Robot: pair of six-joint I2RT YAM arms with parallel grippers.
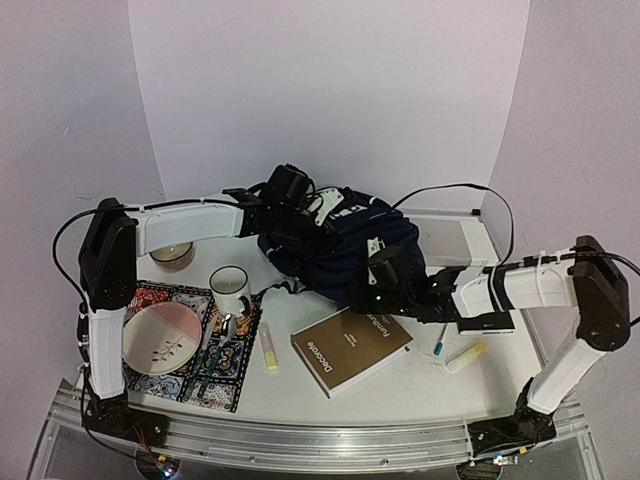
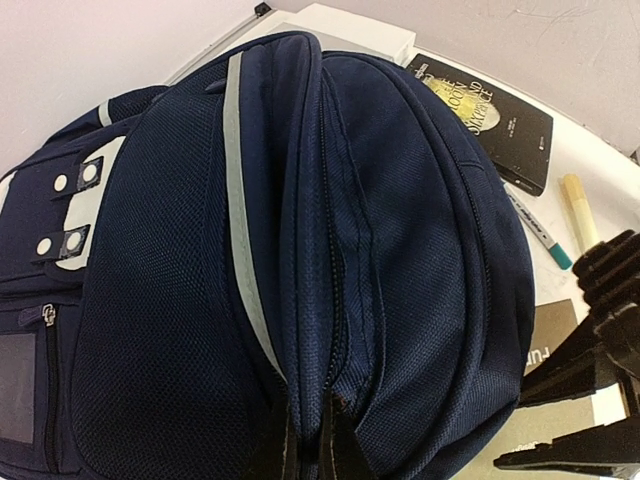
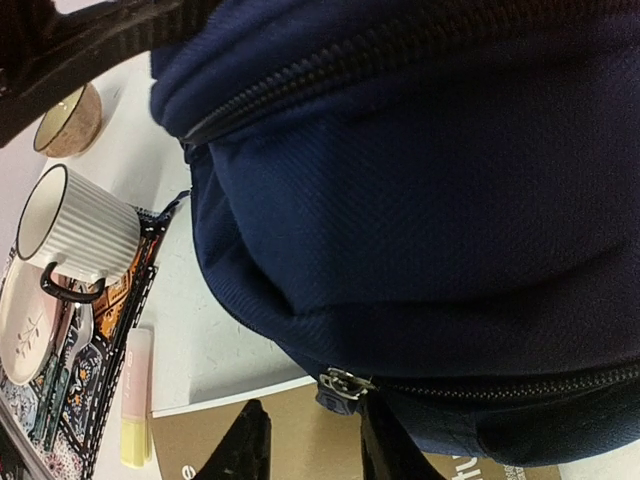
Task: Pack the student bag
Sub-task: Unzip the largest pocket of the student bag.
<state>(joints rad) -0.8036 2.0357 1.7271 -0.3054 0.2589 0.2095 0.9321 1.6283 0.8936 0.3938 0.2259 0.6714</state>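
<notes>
The student bag [image 1: 340, 245] is a dark navy backpack lying at mid-table; it fills the left wrist view [image 2: 300, 250] and the right wrist view [image 3: 420, 180]. My left gripper [image 1: 300, 222] is on the bag's far left side, shut on a fold of fabric beside a closed zip [image 2: 310, 445]. My right gripper [image 1: 365, 295] is at the bag's near edge, open [image 3: 315, 450]. A metal zip pull [image 3: 342, 386] hangs just above the gap, close to the right finger [image 3: 385, 450]. That zip looks closed.
A brown book [image 1: 350, 350] lies in front of the bag. A black book [image 2: 490, 120], teal pen [image 1: 440, 340] and yellow marker [image 1: 465, 357] lie right. A white mug [image 1: 229, 288], pink plate [image 1: 160, 335], patterned mat [image 1: 225, 375], bowl [image 1: 172, 255] and yellow stick [image 1: 268, 348] lie left.
</notes>
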